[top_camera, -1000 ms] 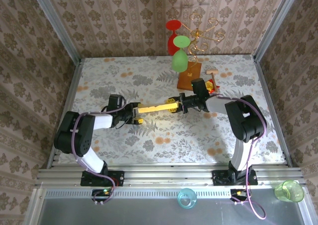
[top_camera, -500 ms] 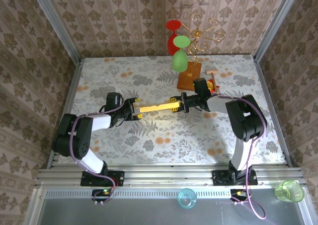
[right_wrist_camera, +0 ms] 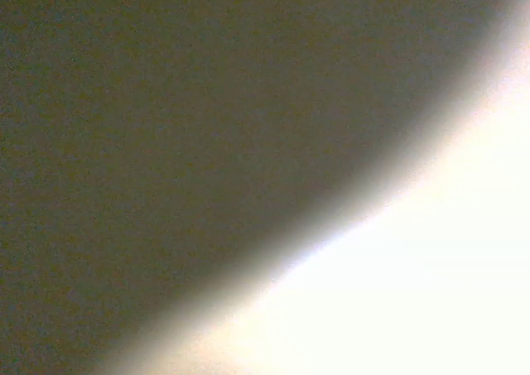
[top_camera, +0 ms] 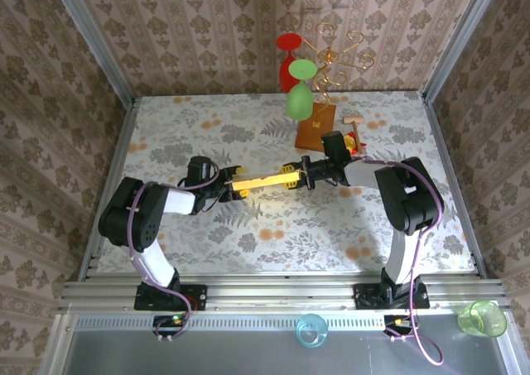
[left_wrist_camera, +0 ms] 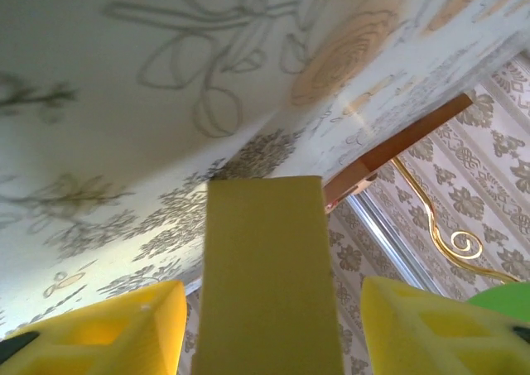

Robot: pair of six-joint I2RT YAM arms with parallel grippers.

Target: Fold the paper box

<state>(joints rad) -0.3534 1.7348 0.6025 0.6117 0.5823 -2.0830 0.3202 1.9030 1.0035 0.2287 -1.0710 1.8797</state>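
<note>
The table [top_camera: 369, 228] has both arms reaching toward each other over its middle. The paper box [top_camera: 265, 178] spans the gap between them, edge-on to the overhead camera, so it reads as a narrow mustard strip. It appears to be raised off the cloth.

The right gripper [top_camera: 298, 175] meets the strip's right end and looks pinched onto it. Its own wrist camera is blurred by something close to the lens, so this grip is judged from the overhead view. A wooden block [top_camera: 316, 132] stands just beyond this gripper, on the side away from the arm bases.

The left gripper [top_camera: 225, 188] sits at the strip's other end. In its wrist view the yellow fingers [left_wrist_camera: 124, 329] are spread, with the box end running straight out between them and a sliver of space showing on either side. It straddles the card without pressing it.

The step in hand appears to be taking a second hold, so that the box is braced at both ends before a panel or flap is bent.

The next move likely calls for the left fingers to come together squarely on the card. The right hold should stay steady, since thin board gripped off-centre could twist or crease in the wrong place.
</note>
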